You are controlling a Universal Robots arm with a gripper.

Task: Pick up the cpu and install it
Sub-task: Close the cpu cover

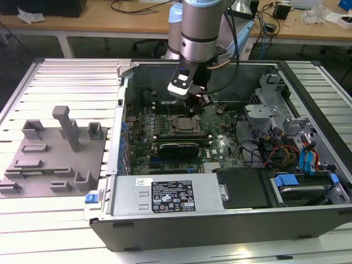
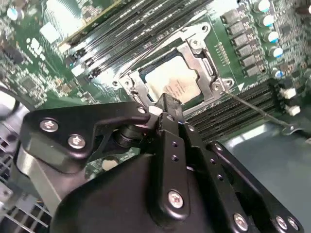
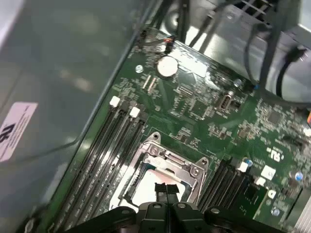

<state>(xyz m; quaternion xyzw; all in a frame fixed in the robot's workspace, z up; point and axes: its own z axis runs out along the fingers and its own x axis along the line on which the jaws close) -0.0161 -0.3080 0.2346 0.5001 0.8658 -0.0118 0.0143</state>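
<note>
The black tool [image 2: 167, 103] is hovering, seemingly clenched empty, just above the silvery square cpu [image 2: 174, 83] lying in the dark metal-framed socket [image 2: 194, 47].

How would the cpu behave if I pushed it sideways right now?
The cpu looks like a thin, rigid plate, so it probably won't flex. Its smooth metal top may be slippery under the gripper. Lying flat inside the socket frame, it seems unlikely to tip or slide far.

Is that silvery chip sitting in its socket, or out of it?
In. The cpu lies flat inside the socket frame on the motherboard, in both wrist views.
</note>
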